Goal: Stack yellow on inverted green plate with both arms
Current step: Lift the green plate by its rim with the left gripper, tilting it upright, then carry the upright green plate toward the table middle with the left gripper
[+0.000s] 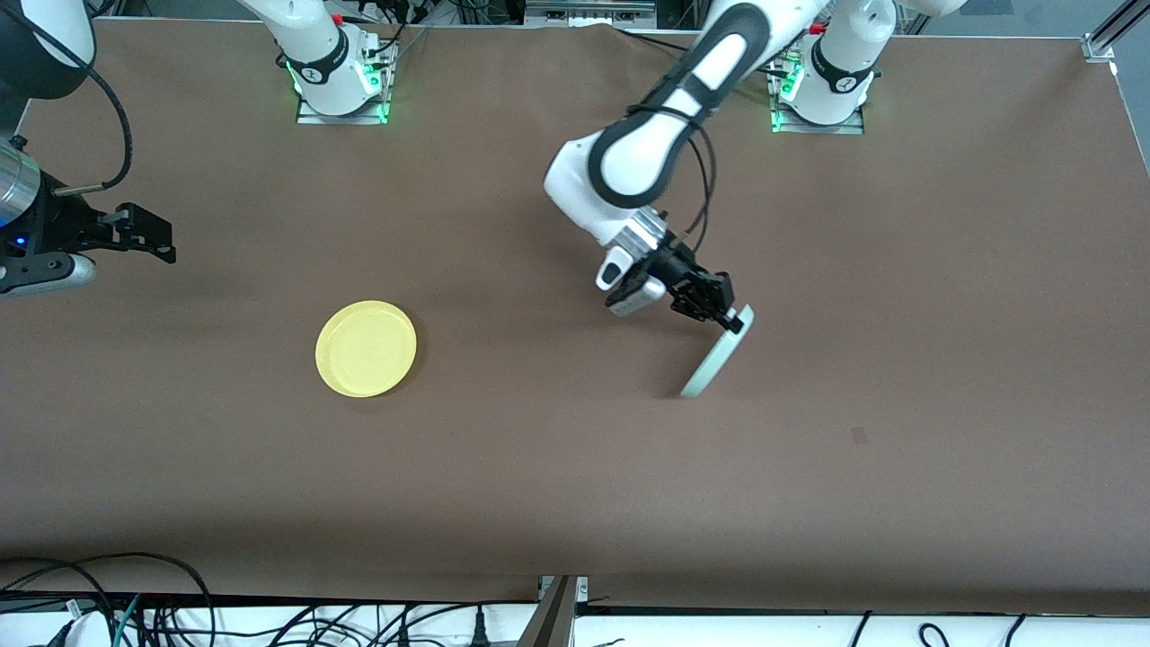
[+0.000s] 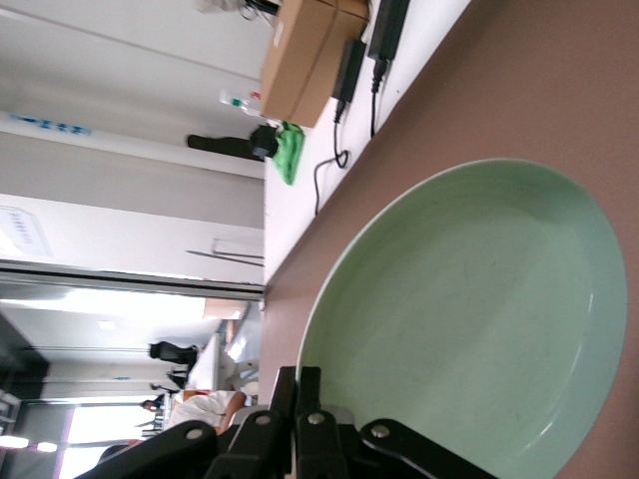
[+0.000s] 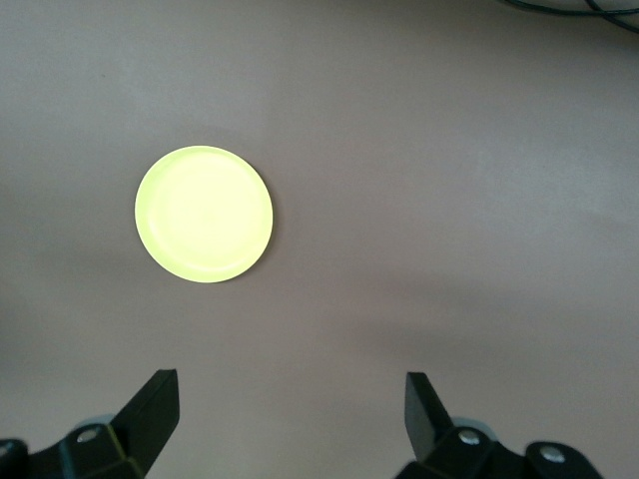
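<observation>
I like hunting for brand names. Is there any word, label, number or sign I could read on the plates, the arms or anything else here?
None can be read.
Right arm's base: a small round mark, too small to read.
Left arm's base: the same mark, unreadable.
Wall signs in the left wrist view: blurred.
Yellow plate and green plate: no text.

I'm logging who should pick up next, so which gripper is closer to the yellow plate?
Right. The right gripper hangs open over bare table toward its own end, apart from the yellow plate. The left gripper is farther off, gripping the tilted green plate.
</observation>
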Available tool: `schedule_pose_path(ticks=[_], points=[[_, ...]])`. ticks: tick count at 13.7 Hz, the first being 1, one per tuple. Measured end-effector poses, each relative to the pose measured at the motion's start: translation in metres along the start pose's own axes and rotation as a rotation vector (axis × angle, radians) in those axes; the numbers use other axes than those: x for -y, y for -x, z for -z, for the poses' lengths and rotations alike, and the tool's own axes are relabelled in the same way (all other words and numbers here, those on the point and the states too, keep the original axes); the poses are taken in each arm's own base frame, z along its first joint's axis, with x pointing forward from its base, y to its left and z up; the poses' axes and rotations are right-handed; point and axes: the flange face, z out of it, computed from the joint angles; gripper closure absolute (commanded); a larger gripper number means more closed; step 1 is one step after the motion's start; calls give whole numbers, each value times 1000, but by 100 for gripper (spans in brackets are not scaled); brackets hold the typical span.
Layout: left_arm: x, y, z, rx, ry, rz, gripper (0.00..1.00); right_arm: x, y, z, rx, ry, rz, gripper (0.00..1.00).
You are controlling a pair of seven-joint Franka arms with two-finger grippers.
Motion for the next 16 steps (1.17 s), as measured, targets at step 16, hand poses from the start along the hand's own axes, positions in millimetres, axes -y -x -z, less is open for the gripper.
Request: schedule_pose_path(ticks=[16], points=[[-97, 12, 100, -106, -107, 93, 84, -3, 0, -1, 1, 0, -5, 0]])
